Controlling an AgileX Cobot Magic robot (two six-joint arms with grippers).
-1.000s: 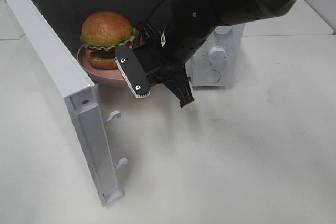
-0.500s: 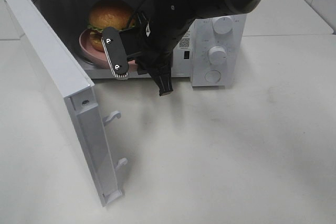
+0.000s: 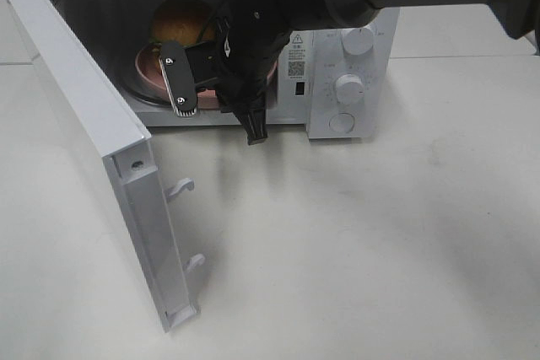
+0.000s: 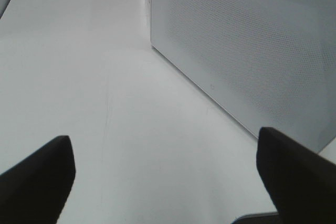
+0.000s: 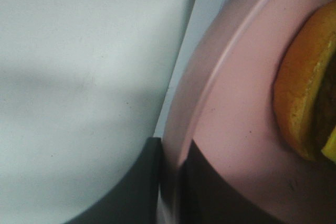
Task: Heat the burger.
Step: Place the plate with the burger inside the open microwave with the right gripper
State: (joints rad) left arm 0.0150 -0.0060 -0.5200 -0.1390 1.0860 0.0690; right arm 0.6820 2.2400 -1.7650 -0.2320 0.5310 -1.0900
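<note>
the right gripper (image 5: 170,192) is clamped on the plate (image 5: 226,129) rim, and the burger (image 3: 181,18) sits on it inside the microwave (image 3: 354,48). the left gripper (image 4: 163,177) is apart. not yet done: release, shut the door (image 3: 76,124), start heating.

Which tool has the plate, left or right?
The right tool: its jaws are shut on the rim of the pink plate inside the microwave. The left tool is open, holding nothing.

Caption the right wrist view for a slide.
Right gripper shut on the plate rim, burger sitting on it.
</note>
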